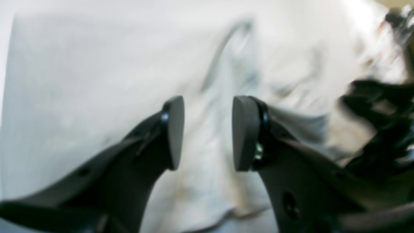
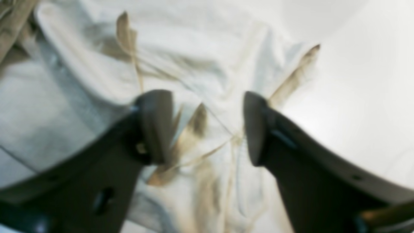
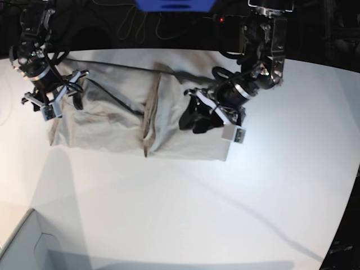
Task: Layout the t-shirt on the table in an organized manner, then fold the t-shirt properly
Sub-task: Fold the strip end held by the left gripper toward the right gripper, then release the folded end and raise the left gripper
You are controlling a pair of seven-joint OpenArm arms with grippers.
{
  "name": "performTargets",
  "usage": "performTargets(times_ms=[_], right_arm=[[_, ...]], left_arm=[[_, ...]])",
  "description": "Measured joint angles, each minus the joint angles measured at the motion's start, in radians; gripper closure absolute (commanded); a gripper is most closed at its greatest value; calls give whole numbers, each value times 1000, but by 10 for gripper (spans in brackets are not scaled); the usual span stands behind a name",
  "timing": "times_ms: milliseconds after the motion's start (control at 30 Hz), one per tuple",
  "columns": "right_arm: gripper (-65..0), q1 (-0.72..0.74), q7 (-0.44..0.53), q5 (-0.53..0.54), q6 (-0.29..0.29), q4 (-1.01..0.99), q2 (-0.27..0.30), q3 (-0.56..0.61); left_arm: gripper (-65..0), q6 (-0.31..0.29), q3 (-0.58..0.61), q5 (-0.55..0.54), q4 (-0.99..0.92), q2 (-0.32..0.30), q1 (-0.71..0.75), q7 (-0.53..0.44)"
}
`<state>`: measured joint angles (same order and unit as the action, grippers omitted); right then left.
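Observation:
The light beige-grey t-shirt (image 3: 112, 121) lies spread along the far part of the white table (image 3: 197, 208), with a raised fold ridge (image 3: 149, 115) across its middle. My left gripper (image 3: 193, 117) hovers over the shirt's right part. In the left wrist view it (image 1: 207, 132) is open, with blurred cloth (image 1: 97, 81) below the jaws. My right gripper (image 3: 75, 94) is over the shirt's left end. In the right wrist view it (image 2: 205, 129) is open above wrinkled cloth (image 2: 194, 64) with darker seams, and bare table (image 2: 355, 97) lies to the right.
A pale box corner (image 3: 22, 242) sits at the near left. A thin black cable (image 3: 112, 95) runs across the shirt's far left part. The table's curved far edge (image 3: 315, 62) borders a dark background with cables.

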<state>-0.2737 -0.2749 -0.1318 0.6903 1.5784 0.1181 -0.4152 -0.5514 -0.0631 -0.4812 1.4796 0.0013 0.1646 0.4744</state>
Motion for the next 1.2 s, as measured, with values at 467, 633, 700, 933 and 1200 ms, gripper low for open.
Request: performTargets(times_ms=[467, 633, 700, 933, 1200], right_arm=[[-443, 179, -166, -3, -2, -232, -2, -104], [-443, 190, -158, 2, -3, -290, -2, -104], [-443, 195, -154, 7, -3, -301, 0, -104], [-440, 235, -122, 27, -3, -383, 30, -104], [-223, 243, -113, 35, -5, -401, 31, -100]], left_arm=[[-238, -4, -414, -190, 101, -121, 59, -5], [-238, 0, -564, -177, -42, -122, 56, -5], [-238, 2, -570, -175, -94, -129, 57, -1], [-238, -3, -549, -186, -136, -130, 53, 4], [-238, -3, -507, -182, -138, -115, 54, 3]])
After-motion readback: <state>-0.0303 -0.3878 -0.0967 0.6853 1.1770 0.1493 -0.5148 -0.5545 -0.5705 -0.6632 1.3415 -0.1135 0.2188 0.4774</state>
